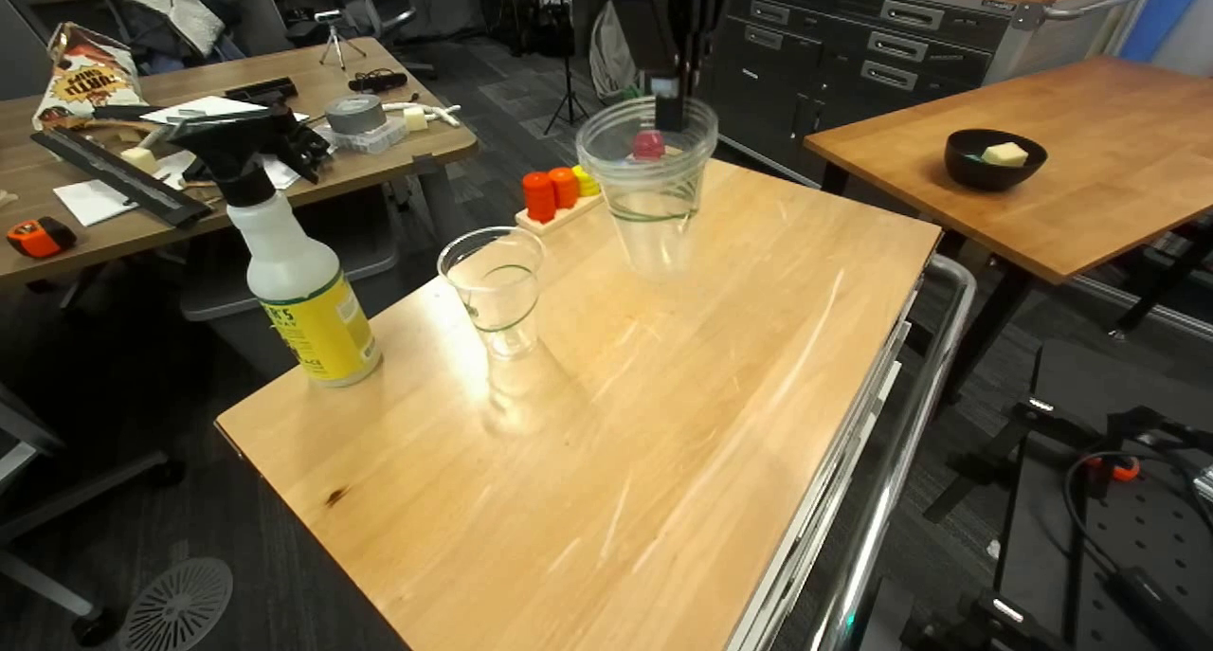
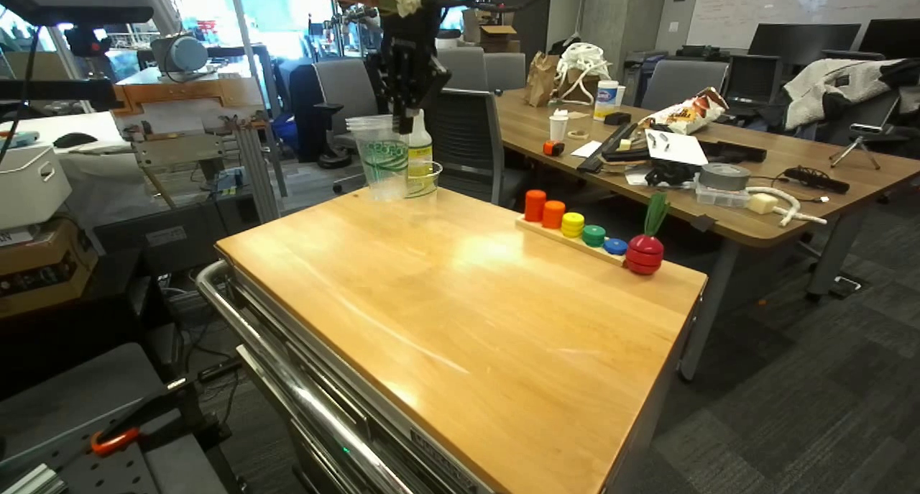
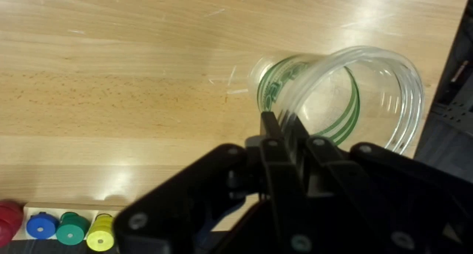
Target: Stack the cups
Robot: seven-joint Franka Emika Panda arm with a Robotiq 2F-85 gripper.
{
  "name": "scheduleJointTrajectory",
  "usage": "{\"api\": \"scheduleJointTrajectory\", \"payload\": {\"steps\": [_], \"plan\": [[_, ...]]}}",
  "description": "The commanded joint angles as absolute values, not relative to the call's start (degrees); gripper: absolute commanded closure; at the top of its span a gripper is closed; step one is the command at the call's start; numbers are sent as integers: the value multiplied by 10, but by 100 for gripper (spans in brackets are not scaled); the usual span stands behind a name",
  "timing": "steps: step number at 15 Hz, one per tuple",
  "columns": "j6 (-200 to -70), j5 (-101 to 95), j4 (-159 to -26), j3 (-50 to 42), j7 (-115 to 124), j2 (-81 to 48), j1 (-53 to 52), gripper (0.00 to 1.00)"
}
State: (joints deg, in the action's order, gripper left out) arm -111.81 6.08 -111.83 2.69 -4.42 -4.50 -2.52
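A nested stack of clear cups (image 1: 654, 210) with green print hangs from my gripper (image 1: 669, 116), open rims up. Several rims show close together. The stack also shows in an exterior view (image 2: 384, 159) and in the wrist view (image 3: 343, 95). My gripper (image 2: 402, 124) is shut on the stack's wall at the rim; the wrist view shows the fingertips (image 3: 282, 119) around it. The stack's base appears off the table. A single clear cup (image 1: 495, 296) stands upright on the table, beside the stack; it is partly hidden behind the stack in an exterior view (image 2: 430, 181).
A yellow-labelled spray bottle (image 1: 327, 319) stands at the table corner near the single cup. The rainbow toy (image 2: 573, 224) lies along one edge with a red toy radish (image 2: 644, 253) at its end. A metal rail (image 1: 900, 499) runs along the opposite side.
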Motion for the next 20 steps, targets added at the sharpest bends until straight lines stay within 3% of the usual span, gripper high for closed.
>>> {"api": "scheduleJointTrajectory", "payload": {"steps": [1,20], "plan": [[-1067,99,-1038,35,-53,-65,-28,98],[-1128,82,-847,55,-52,-229,-41,98]]}}
